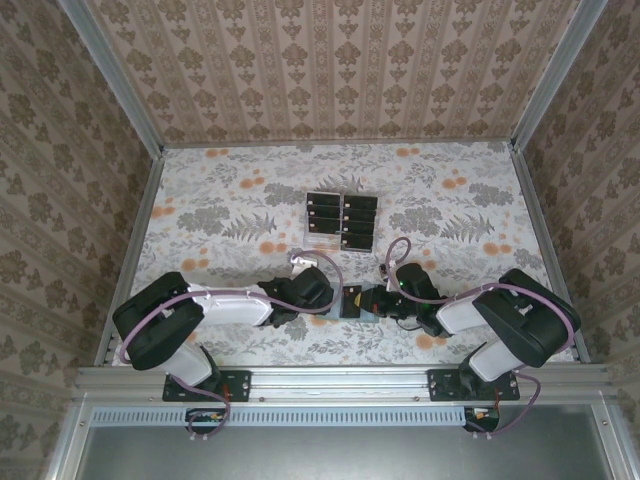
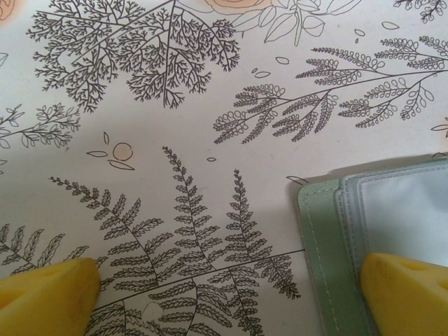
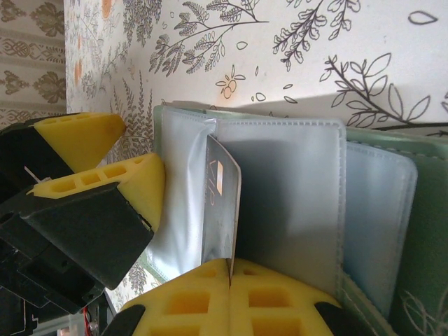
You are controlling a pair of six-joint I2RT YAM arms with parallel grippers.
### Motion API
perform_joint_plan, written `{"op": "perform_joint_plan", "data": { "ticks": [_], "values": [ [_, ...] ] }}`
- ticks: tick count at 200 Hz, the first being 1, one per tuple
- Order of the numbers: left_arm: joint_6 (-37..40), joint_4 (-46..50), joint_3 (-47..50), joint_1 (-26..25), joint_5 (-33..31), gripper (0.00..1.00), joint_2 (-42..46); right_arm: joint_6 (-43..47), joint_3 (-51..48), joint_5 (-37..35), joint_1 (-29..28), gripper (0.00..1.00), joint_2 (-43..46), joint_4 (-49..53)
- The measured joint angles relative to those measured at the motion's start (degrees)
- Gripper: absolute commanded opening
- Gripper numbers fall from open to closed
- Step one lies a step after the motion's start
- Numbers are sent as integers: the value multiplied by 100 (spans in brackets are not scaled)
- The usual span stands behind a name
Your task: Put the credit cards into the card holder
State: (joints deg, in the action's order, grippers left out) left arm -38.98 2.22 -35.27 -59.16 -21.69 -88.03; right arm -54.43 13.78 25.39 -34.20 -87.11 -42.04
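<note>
Right claw (image 3: 229, 280) clamped on credit card (image 3: 222, 203). Card stands on edge against clear sleeve of card holder (image 3: 294, 196), apparently lining up for pocket mouth. Left claw (image 2: 224, 301) spread wide, one finger (image 2: 409, 294) on holder's edge, likely pinning it against sliding. Holder lies open on worktop (image 2: 210, 105) between both arms: sage-green cover, stitched rim, frosted plastic leaves. Other credit cards (image 1: 341, 220) sit well back, mid-worktop.
</note>
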Motion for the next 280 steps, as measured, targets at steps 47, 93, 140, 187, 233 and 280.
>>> {"op": "perform_joint_plan", "data": {
  "ticks": [47, 93, 140, 187, 233, 280],
  "values": [
    [0, 0, 0, 0, -2, 100, 0, -144, -28, -11, -9, 0, 22, 2],
    [0, -17, 11, -2, -4, 100, 0, -313, -28, -52, -28, 0, 48, 48],
    [0, -44, 26, -4, -13, 100, 0, -437, -26, -96, -63, 0, 48, 46],
    [0, -46, 26, -7, -22, 100, 0, -455, 57, -101, -114, 0, -55, 37],
    [0, -48, 26, -7, -22, 100, 0, -479, 107, -87, -151, 0, -229, -160],
    [0, -52, 28, -7, -22, 100, 0, -544, 79, -94, -162, 0, -219, -197]
  ]
}}
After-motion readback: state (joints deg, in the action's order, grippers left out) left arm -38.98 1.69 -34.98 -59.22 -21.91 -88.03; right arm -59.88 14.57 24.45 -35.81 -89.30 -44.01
